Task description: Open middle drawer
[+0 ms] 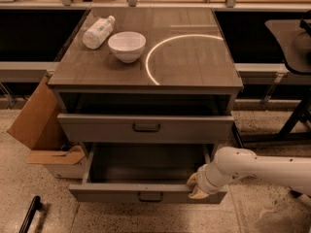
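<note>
The middle drawer point(121, 192) is pulled far out from the cabinet, and its dark inside looks empty. Its flat grey front has a small dark loop handle point(150, 196) at the centre. My gripper point(196, 187) is at the top edge of the drawer front near its right end, on a white arm point(257, 168) that comes in from the right. The taller-fronted top drawer point(146, 128) above is out a little, with a dark gap behind it. The lowest drawer is hidden under the open one.
On the cabinet top point(194, 57) stand a white bowl point(127, 45) and a lying white bottle point(98, 31). A cardboard box point(36, 118) leans at the cabinet's left. A dark table with legs point(291, 47) stands at the right. A black bar point(30, 213) lies on the floor at the lower left.
</note>
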Controlling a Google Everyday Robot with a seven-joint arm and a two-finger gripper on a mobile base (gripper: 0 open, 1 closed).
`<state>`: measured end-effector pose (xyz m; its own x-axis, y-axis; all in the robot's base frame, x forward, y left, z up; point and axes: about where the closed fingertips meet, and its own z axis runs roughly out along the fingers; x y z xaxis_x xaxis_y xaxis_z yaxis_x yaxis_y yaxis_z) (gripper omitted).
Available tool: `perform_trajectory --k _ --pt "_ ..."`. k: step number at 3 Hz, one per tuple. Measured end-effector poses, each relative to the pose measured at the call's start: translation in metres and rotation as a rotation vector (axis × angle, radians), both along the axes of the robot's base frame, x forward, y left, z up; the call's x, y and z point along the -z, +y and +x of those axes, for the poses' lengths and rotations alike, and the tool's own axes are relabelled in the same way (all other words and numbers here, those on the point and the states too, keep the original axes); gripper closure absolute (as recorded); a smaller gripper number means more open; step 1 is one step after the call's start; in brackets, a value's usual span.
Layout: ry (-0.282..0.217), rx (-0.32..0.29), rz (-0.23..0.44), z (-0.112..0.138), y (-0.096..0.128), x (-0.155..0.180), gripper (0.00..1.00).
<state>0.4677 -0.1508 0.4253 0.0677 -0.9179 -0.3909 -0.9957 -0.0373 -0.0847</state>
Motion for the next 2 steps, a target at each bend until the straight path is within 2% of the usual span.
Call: perform_trajectory --k 2 --pt "0.002 -0.001 0.001 -0.0009 0.0007 0.0001 0.35"
